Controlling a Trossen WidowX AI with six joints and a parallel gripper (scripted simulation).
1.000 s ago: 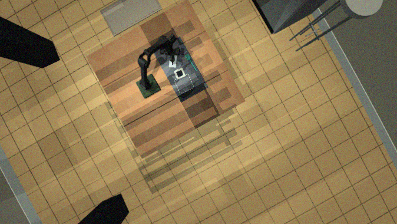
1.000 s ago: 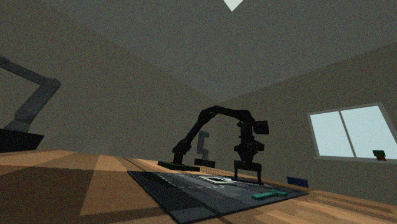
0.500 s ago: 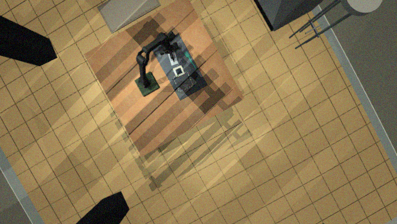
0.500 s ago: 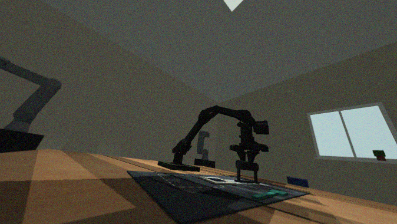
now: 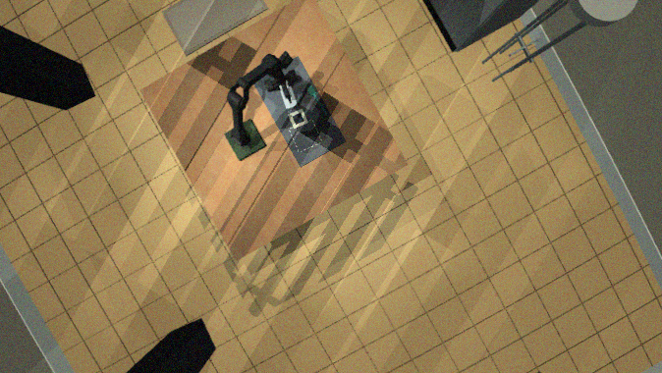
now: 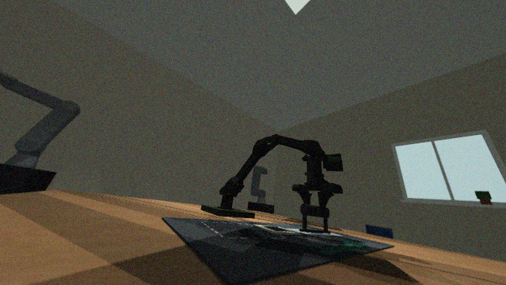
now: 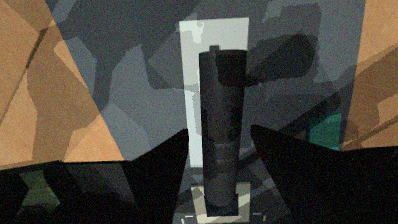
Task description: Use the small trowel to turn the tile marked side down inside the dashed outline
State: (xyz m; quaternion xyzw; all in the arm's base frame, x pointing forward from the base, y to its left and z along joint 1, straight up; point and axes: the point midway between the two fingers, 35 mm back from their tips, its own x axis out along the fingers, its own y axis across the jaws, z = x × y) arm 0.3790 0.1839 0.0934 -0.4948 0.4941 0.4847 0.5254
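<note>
The trowel has a white blade (image 5: 293, 103) (image 7: 215, 34) lying low over the mat, with a dark handle (image 6: 314, 211) (image 7: 220, 110) raised above it on two uprights. My gripper (image 6: 314, 205) (image 7: 219, 131) points down, open, with one finger on each side of the handle; gaps show beside the handle in the wrist view. The square tile (image 5: 298, 119) (image 6: 275, 228), pale-bordered with a dark centre, lies flat just past the blade's end. It lies mostly outside the dashed outline (image 5: 301, 150) (image 6: 212, 229), by its edge. Which face is up is unclear.
The dark mat (image 5: 303, 159) (image 6: 233, 270) (image 7: 125, 125) rests on the wooden table (image 5: 221, 201). A teal object (image 5: 313, 91) (image 7: 326, 131) lies near the mat's long edge, beside the trowel. The arm's green base (image 5: 255, 142) stands on the mat's other side.
</note>
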